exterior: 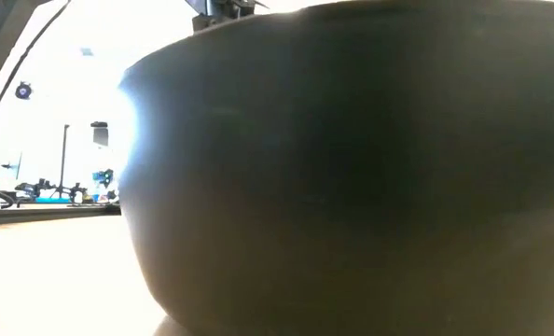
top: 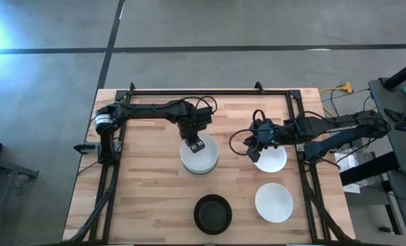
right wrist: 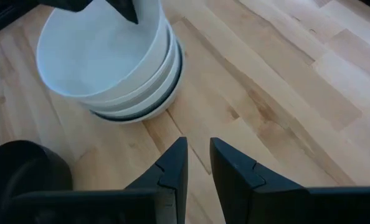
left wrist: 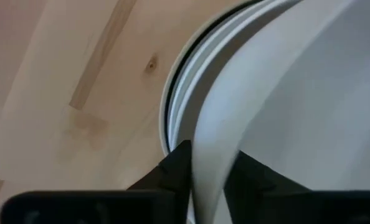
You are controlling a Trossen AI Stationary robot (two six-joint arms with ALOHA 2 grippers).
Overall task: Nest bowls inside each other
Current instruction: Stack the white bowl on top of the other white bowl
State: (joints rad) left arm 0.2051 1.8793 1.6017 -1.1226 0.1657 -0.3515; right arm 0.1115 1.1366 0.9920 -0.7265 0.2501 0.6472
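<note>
A stack of nested bowls [top: 199, 161] stands mid-table, white ones on top and a dark rim showing lower down [right wrist: 110, 68]. My left gripper [top: 196, 145] points down at the stack's far rim and is slightly open around the top white bowl's wall. A single white bowl [top: 271, 160] rests on its base to the right. My right gripper [top: 253, 148] hovers above its left rim, its fingers [right wrist: 199, 144] a narrow gap apart with nothing between them. Another white bowl [top: 273, 202] and a black bowl [top: 212, 213] stand near the front edge. My left gripper straddles the top white bowl's rim [left wrist: 210, 163], on the stack's far side. One finger [left wrist: 175, 169] is outside the wall and one [left wrist: 255, 175] inside. The fingers come from above, pointing down. The bowl sits inside the bowls beneath it.
The black bowl [exterior: 352, 168] fills the low view. A dark metal frame [top: 210, 91] runs along the table's far edge and down both sides. Bare wood lies left of the stack and between the stack and the front bowls.
</note>
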